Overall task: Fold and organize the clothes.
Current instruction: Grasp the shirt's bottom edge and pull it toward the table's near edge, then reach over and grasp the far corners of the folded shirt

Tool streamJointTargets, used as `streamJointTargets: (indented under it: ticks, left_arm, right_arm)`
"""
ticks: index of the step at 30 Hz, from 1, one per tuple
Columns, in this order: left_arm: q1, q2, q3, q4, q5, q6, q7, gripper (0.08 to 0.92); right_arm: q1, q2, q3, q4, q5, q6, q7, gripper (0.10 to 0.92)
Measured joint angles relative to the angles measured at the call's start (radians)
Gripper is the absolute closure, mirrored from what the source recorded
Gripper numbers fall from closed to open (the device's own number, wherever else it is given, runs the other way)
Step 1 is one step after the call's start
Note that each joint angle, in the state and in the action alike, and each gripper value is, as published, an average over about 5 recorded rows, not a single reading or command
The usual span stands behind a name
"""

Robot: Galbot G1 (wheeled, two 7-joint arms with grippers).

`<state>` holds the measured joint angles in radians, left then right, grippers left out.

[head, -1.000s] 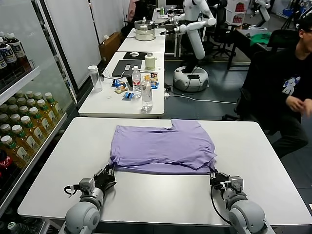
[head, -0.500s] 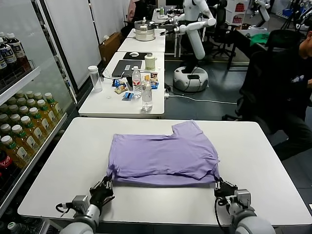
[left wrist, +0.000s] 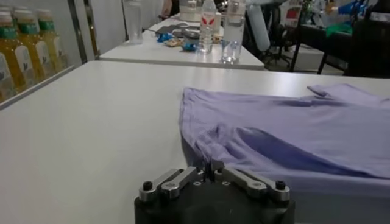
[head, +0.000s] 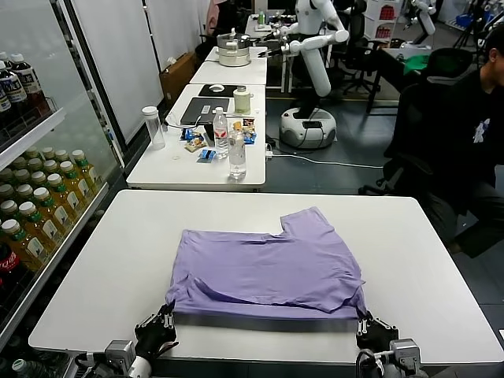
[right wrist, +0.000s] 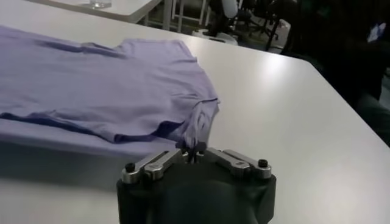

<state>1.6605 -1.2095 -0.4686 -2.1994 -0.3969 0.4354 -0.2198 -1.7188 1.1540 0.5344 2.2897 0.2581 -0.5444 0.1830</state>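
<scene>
**Two grippers pinch a lavender T-shirt at the counter's near edge**

At the near edge of the white counter (head: 94, 299), the left gripper (head: 157, 327) and right gripper (head: 368, 327) each have jaws pressed onto a front corner of the lavender T-shirt (head: 268, 272). The shirt lies folded beyond them, its near hem stretched between the jaws. Bare counter surrounds it on both sides and beyond.

Lavender T-shirt (head: 268, 268) folded in half, plain side up; near table edge; one sleeve sticking out behind
</scene>
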Motion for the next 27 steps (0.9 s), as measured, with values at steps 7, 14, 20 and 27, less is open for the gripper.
streamJointTargets:
  ticks: [7,14,20,27]
  left_arm:
    - [0.017,0.007,-0.018,-0.045,0.013,0.001,0.0,0.619]
    - [0.004,0.027,-0.05,-0.084,-0.006,-0.026,-0.002,0.42]
    - [-0.042,0.062,-0.068,-0.081,-0.05,-0.048,-0.009,0.249]
    - [-0.158,0.11,-0.049,-0.017,-0.11,-0.043,-0.022,0.178]
  right_arm:
    - [-0.007,0.006,0.015,0.036,-0.031,0.031,-0.005,0.51]
    - [0.042,-0.003,0.022,0.038,-0.03,0.052,0.001,0.31]
    - [0.141,0.01,0.006,0.013,-0.028,0.044,0.008,0.211]
    - [0.29,0.021,-0.038,-0.066,-0.03,0.016,0.011,0.203]
